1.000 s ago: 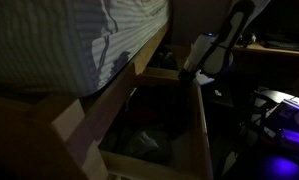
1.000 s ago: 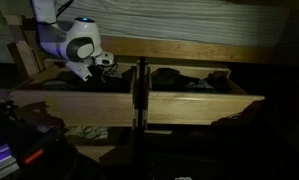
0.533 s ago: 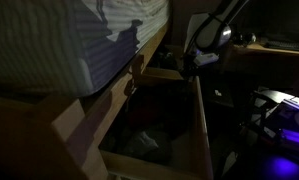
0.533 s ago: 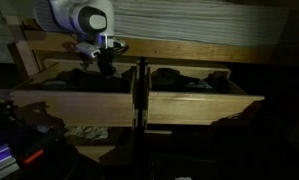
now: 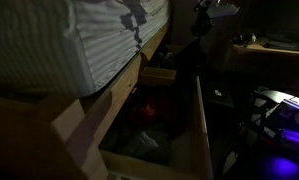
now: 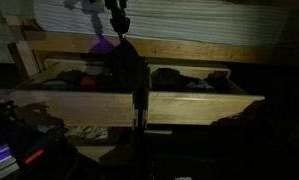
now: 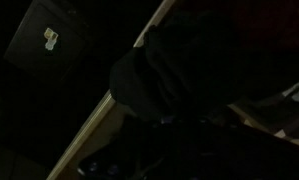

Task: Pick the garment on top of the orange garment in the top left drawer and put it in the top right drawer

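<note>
Two wooden drawers (image 6: 79,106) open | dim room | gripper (image 6: 116,22) holds garment (image 6: 124,65) (dark)

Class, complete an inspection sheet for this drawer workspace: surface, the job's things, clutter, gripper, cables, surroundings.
Surface: top left drawer and top right drawer, both open, side by side; the light is very dim.
Job's things: dark garment hangs in the air near the divide between the two drawers; orange garment lies in the top left drawer.
Clutter: dark clothes in the top right drawer; crumpled cloth in an open lower drawer.
Gripper: gripper is high above the drawers, apparently shut on the dark garment; jaws too dark to see.
Cables: nothing seen.
Surroundings: striped mattress above the drawers; purple glow to one side.
</note>
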`<state>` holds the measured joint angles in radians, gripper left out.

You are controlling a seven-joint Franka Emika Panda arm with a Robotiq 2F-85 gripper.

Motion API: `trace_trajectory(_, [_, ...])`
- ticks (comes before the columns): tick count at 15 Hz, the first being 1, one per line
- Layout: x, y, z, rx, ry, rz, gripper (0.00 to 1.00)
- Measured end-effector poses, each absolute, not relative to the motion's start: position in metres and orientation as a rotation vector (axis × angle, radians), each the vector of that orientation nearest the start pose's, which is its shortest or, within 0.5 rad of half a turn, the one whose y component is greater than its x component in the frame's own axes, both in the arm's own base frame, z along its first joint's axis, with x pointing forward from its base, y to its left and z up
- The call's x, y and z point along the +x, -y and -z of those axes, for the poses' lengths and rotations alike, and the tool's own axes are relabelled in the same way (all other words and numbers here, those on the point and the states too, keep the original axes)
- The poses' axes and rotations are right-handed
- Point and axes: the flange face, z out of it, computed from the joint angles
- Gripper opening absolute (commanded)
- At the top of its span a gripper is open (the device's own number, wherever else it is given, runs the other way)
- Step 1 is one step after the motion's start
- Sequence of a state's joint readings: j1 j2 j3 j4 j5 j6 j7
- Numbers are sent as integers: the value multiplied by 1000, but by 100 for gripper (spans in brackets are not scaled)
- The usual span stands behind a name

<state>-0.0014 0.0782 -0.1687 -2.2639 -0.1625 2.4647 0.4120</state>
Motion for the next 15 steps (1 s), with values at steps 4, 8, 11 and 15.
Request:
trace_trajectory(4, [503, 146, -431, -3115, -900, 412, 1])
trace_trajectory(8, [453, 224, -506, -3040, -1067, 611, 1])
trace_trajectory(11, [412, 293, -552, -3007, -1159, 765, 1])
trace_trajectory(15, [381, 359, -588, -2929, -1159, 1094, 1])
